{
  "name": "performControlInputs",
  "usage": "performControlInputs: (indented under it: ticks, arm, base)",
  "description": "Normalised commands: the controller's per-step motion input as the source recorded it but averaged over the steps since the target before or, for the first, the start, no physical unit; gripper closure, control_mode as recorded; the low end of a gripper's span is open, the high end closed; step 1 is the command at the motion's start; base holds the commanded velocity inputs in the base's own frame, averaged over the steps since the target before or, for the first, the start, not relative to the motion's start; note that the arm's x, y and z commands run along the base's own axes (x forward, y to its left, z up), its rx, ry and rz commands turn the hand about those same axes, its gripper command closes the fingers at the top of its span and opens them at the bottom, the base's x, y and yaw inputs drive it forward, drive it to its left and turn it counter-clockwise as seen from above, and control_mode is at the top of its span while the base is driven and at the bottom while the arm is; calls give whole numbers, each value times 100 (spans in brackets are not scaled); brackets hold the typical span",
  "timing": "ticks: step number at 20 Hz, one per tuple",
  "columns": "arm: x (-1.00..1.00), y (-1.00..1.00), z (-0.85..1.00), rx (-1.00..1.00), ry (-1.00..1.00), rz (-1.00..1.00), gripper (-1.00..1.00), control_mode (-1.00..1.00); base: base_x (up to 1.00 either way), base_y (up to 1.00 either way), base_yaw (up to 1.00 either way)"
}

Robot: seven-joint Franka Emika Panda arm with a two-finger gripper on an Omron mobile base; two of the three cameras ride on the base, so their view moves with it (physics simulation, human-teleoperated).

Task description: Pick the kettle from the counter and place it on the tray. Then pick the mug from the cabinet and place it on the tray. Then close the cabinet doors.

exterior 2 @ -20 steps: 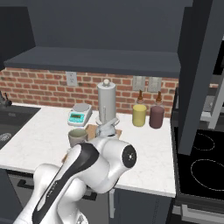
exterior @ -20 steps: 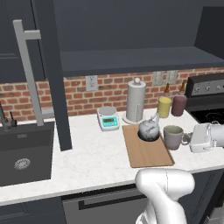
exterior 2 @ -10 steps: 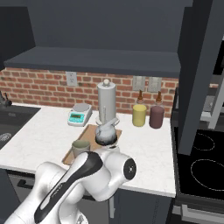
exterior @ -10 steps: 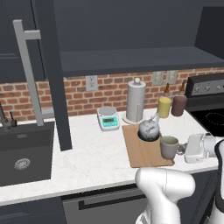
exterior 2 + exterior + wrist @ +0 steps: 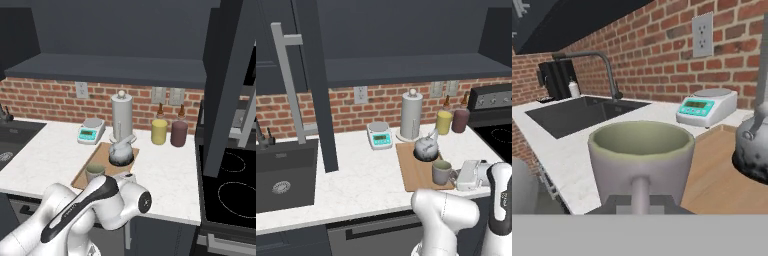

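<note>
Wooden tray (image 5: 415, 172), squat greyish-green mug (image 5: 442, 172)

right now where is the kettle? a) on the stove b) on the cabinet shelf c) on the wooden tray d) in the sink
c: the kettle sits on the far end of the tray, with the mug at the near end, held by its handle in the pincer.
</note>
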Motion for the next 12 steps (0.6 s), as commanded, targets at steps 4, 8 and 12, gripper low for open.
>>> performControlInputs:
  ticks: [4, 8, 12]
  arm:
    - [42, 0, -29, 6, 0, 2, 100, -100]
    - [44, 0, -28, 5, 0, 3, 100, -100]
    - [46, 0, -21, 2, 1, 3, 100, -100]
  base:
    - [0, 0, 0]
    - [0, 0, 0]
    - [0, 0, 0]
